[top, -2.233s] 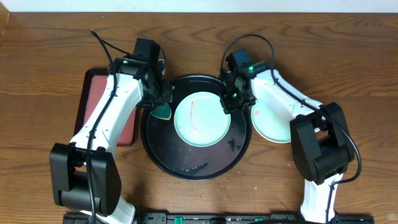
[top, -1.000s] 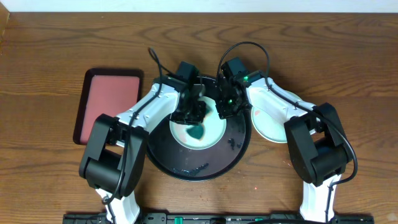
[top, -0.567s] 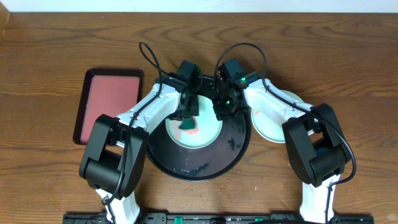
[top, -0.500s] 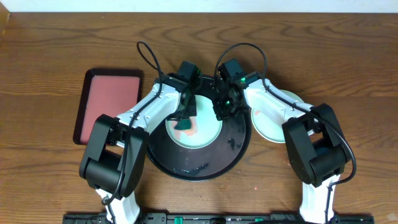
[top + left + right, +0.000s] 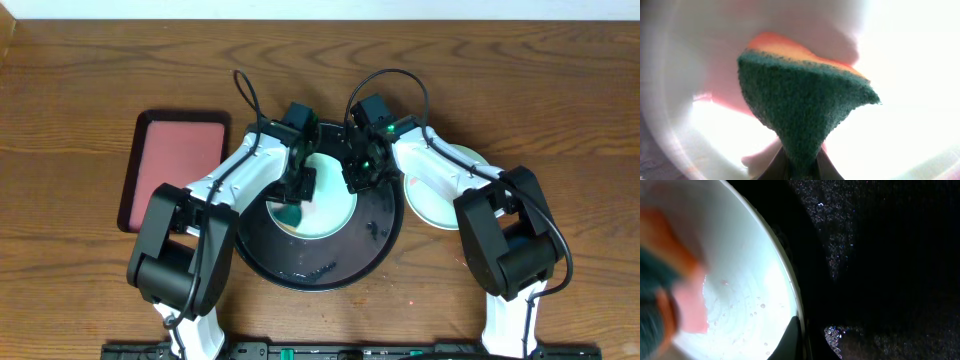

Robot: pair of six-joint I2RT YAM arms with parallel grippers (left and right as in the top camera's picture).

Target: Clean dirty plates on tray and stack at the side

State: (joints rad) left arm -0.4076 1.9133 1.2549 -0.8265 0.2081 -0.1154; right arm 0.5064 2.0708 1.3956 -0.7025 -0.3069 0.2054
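While the left gripper (image 5: 297, 195) clamps the sponge (image 5: 290, 213) against the only mint plate (image 5: 335, 210) on the tray (image 5: 300, 268), near its left edge, the right gripper (image 5: 356, 180) pinches that plate's rim. A second plate (image 5: 440, 198) lies just right of the tray, so finishing this wipe and stacking it likely remain.

no readable txt, no labels or nos. in any view (wrist cams blurry)
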